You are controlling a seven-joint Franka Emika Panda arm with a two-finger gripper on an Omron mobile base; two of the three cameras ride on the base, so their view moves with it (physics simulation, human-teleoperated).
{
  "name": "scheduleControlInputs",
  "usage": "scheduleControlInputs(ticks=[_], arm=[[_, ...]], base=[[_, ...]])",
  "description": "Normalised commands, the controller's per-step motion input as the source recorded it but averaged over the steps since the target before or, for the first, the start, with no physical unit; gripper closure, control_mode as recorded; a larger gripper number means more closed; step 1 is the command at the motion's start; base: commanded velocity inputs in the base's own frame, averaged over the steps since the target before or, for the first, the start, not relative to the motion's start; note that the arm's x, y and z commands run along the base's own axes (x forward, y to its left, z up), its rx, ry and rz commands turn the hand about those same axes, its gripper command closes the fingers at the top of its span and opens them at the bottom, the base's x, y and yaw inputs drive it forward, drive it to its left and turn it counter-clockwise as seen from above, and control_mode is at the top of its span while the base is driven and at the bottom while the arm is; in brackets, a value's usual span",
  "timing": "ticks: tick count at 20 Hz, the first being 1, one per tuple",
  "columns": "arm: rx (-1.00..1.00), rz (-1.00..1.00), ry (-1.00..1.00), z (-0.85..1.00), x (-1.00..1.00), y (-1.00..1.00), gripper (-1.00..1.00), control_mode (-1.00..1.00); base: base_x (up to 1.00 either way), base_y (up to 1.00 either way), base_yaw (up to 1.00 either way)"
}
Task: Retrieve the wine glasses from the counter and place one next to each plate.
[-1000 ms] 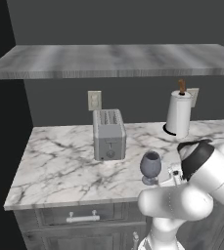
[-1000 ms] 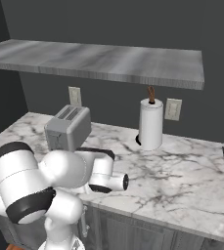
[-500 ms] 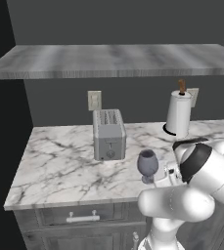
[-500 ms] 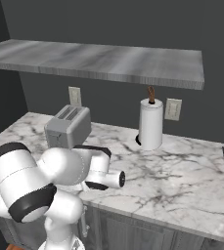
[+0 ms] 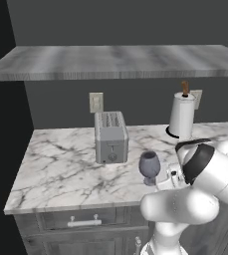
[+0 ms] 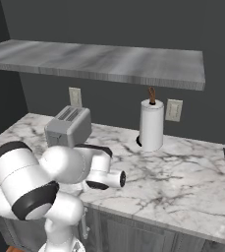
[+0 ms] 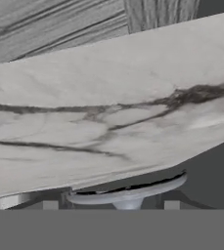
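Note:
A smoky grey-blue wine glass point(image 5: 149, 167) is held upright in my gripper just above the marble counter point(image 5: 60, 164), near its front edge and right of the toaster. My gripper point(image 5: 159, 178) reaches in low from the glass's right, mostly hidden by the arm. In the hand view the glass's round foot point(image 7: 128, 194) lies between my fingertips point(image 7: 50, 205). The gripper point(image 7: 111, 205) is closed on the glass, its tips apart only by the glass's width. The plates are out of view.
A silver toaster point(image 5: 110, 137) sits mid-counter and a paper towel roll point(image 5: 181, 117) stands at the back right by a wall socket. A wall shelf point(image 5: 120, 61) hangs overhead. Dark cabinets with silver handles point(image 5: 84, 221) lie under the counter.
The hand has moved slightly left and up. The glass has moved with it.

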Motion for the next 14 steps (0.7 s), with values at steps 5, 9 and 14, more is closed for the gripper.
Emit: scheduleControlInputs(ticks=[5, 9, 14], arm=[[0.02, 0.05, -0.12, 0.54, -0.17, 0.0, 1.0, -1.0], [0.0, 0.21, -0.1, 0.84, -0.26, 0.0, 1.0, -1.0], [0.03, 0.13, -0.1, 0.99, -0.37, 0.0, 1.0, -1.0]], base=[[0.0, 0.0, 0.0], [0.0, 0.0, 0.0], [0.0, 0.0, 0.0]])
